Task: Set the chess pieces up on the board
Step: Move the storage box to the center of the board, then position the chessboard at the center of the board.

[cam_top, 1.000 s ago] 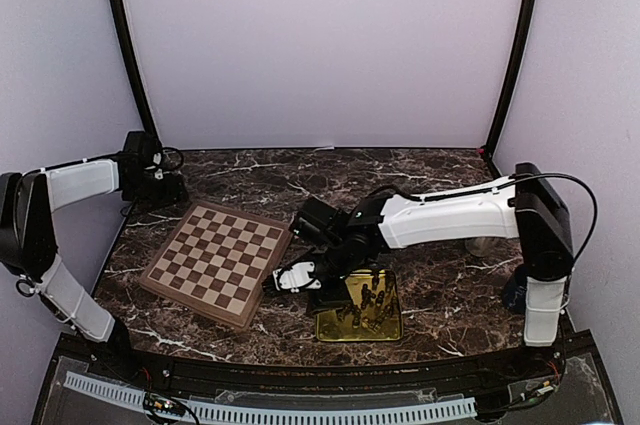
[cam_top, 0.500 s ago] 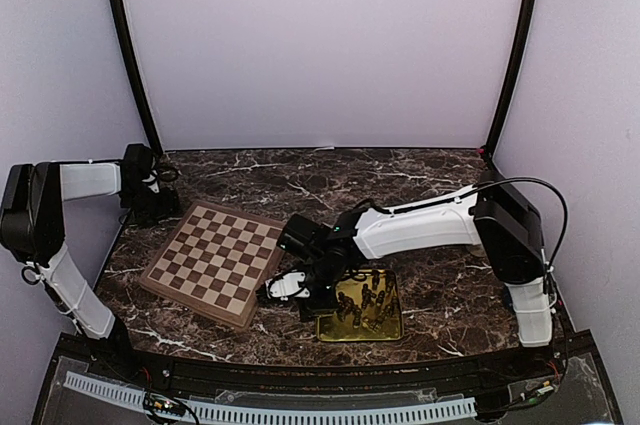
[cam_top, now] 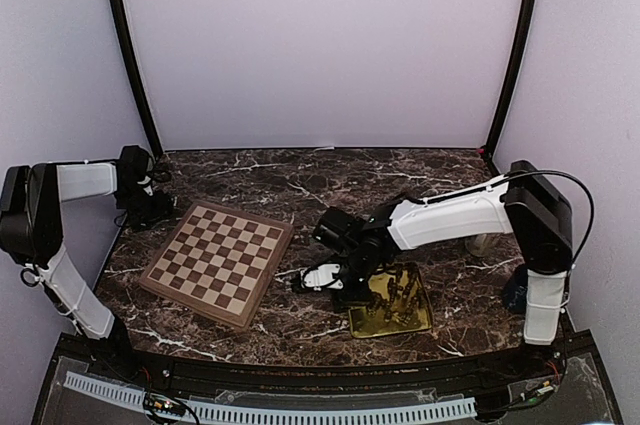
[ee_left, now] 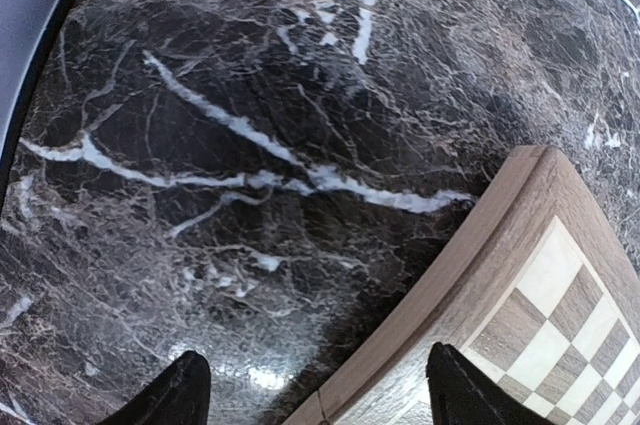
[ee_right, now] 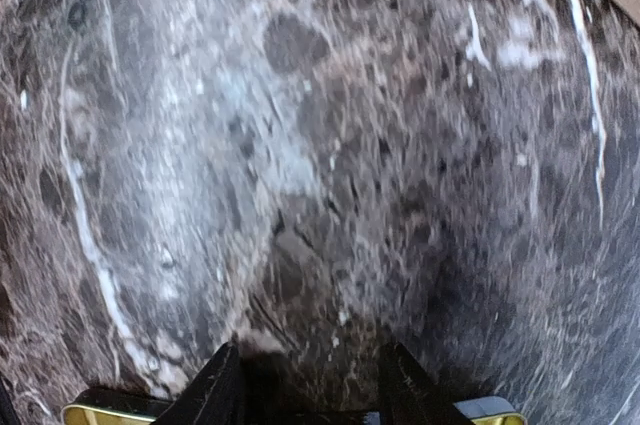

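Left hand (ee_left: 320, 400) at board (cam_top: 218, 260) far-left corner, fingers (ee_left: 185, 397) spread wide, empty, over tabletop (cam_top: 300, 185). Right hand (ee_right: 305, 385) just right of board, low over marble, fingers apart, nothing between. Chess pieces (cam_top: 398, 295) further right of board, bunched in gold tray (cam_top: 372, 323).

Even light; blurred right-wrist view
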{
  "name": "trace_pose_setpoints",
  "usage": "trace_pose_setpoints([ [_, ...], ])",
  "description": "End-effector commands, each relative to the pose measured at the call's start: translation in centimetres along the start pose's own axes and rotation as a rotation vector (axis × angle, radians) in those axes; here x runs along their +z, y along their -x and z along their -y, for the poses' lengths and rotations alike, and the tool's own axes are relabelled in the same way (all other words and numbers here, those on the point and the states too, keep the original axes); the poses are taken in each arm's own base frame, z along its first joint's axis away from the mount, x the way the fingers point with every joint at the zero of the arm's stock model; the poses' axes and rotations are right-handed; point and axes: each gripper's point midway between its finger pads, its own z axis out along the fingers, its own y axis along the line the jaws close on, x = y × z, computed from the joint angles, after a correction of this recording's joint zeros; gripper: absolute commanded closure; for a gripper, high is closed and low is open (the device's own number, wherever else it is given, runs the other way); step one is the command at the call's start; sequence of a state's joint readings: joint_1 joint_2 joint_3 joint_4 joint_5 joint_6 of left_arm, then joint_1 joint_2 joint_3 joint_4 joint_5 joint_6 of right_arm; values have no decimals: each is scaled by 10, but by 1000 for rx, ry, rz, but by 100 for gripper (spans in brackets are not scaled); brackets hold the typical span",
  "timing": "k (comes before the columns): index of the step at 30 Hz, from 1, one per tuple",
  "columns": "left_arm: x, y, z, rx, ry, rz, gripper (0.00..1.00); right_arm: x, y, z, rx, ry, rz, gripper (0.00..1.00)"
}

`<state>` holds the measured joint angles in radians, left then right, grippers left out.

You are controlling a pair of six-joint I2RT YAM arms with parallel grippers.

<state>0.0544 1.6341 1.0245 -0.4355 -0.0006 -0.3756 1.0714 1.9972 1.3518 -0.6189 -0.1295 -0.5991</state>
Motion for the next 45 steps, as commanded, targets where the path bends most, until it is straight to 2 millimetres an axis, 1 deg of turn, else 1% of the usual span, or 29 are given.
trace_pose_setpoints([
  [1, -11, -2, -21, -53, 32, 7, 24, -10, -35, 1, 72, -27, -65, 54],
  [3, -11, -2, -25, -59, 30, 1, 26, -15, -41, 0, 96, -35, -62, 54],
  [5, -10, -2, -29, -56, 43, -2, 30, -23, -42, 0, 118, -45, -41, 54],
  [7, -7, -5, -33, -57, 57, -13, 35, -33, -41, -2, 126, -52, -8, 53],
  [9, -2, -11, -34, -59, 61, -35, 41, -46, -34, -2, 122, -51, 42, 51],
  [11, 2, -16, -31, -62, 46, -60, 51, -62, -23, -1, 117, -48, 110, 48],
  [14, 12, -25, -28, -54, 22, -109, 70, -75, -16, 0, 102, -49, 158, 47],
  [16, 16, -31, -26, -47, 12, -136, 79, -78, -15, 4, 98, -75, 164, 47],
  [18, 19, -36, -25, -42, -2, -153, 85, -80, -17, 8, 104, -93, 167, 47],
  [20, 22, -44, -20, -31, -25, -173, 88, -80, -18, 10, 108, -98, 171, 47],
  [22, 24, -52, -11, -2, -44, -197, 89, -82, -18, 14, 115, -109, 178, 47],
  [23, 25, -57, -6, 19, -52, -211, 90, -77, -25, 12, 125, -101, 165, 47],
  [27, 24, -75, 25, 131, -93, -243, 90, -84, -29, 21, 162, -116, 185, 47],
  [30, 22, -95, 53, 193, -138, -284, 90, -91, -33, 31, 204, -122, 210, 47],
  [32, 19, -111, 68, 218, -164, -319, 91, -95, -37, 39, 235, -132, 222, 47],
  [35, 9, -126, 80, 224, -189, -347, 92, -105, -44, 56, 300, -167, 245, 46],
  [36, 5, -130, 81, 226, -193, -351, 92, -107, -46, 60, 329, -163, 260, 45],
  [38, -3, -130, 80, 228, -194, -336, 91, -119, -40, 71, 388, -147, 319, 43],
  [39, -7, -125, 77, 239, -176, -312, 89, -120, -38, 73, 425, -118, 340, 42],
  [40, -11, -117, 74, 254, -147, -280, 82, -119, -35, 72, 453, -81, 356, 41],
  [42, -17, -97, 73, 281, -118, -206, 63, -111, -27, 65, 513, 20, 373, 38],
  [43, -21, -91, 80, 294, -154, -187, 55, -108, -23, 63, 537, 67, 374, 37],
  [44, -25, -86, 93, 304, -227, -171, 49, -104, -20, 61, 562, 111, 371, 34],
  [45, -31, -80, 109, 315, -314, -140, 35, -101, -16, 61, 590, 151, 372, 30],
])
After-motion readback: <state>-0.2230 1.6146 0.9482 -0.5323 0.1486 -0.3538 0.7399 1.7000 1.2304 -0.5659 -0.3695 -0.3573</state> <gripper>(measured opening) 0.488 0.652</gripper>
